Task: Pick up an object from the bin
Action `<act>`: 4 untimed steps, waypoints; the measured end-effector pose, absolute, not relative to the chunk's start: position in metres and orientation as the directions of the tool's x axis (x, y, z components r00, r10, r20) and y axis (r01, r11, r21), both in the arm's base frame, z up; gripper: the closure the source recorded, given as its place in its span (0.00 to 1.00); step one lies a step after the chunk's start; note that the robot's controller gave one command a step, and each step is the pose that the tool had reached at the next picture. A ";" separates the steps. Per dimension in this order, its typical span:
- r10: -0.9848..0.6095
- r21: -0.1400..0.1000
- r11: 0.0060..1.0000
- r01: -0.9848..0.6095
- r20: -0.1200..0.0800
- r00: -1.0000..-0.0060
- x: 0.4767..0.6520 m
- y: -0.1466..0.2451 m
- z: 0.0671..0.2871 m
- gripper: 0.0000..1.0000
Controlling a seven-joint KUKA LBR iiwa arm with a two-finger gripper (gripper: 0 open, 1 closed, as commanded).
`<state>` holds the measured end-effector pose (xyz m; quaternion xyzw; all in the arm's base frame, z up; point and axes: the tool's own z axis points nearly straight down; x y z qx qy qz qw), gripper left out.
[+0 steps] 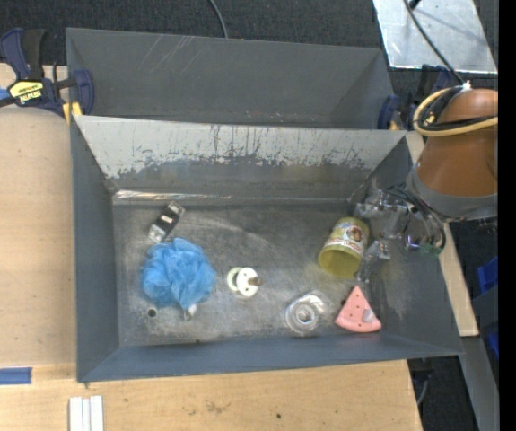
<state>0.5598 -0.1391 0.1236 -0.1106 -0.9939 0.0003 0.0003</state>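
Hanging beside a tilted yellow cylindrical tin [342, 247], perhaps touching it, the gripper [375, 253]; clenched or released, I cannot tell.

I read scene as evenly lit from overhead, moderate brightness. Grey metal bin [96, 268]: floor carries pale sheen across middle, sloped back wall catches more light than side walls. Soft, short shadows under blue mesh pouf [179, 275] and yellow can [343, 248]. Clear plastic ring [305, 314] glints. Orange wrist cover [459, 146] shows dull highlight on top. Ground behind bin dark.
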 end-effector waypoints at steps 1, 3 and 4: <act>-0.083 0.008 0.997 -0.083 0.018 -0.996 0.582 -0.126 0.094 1.00; -0.083 0.007 0.997 -0.083 0.014 -0.996 0.580 -0.126 0.097 1.00; -0.084 0.002 0.996 -0.084 0.009 -0.996 0.580 -0.128 0.100 1.00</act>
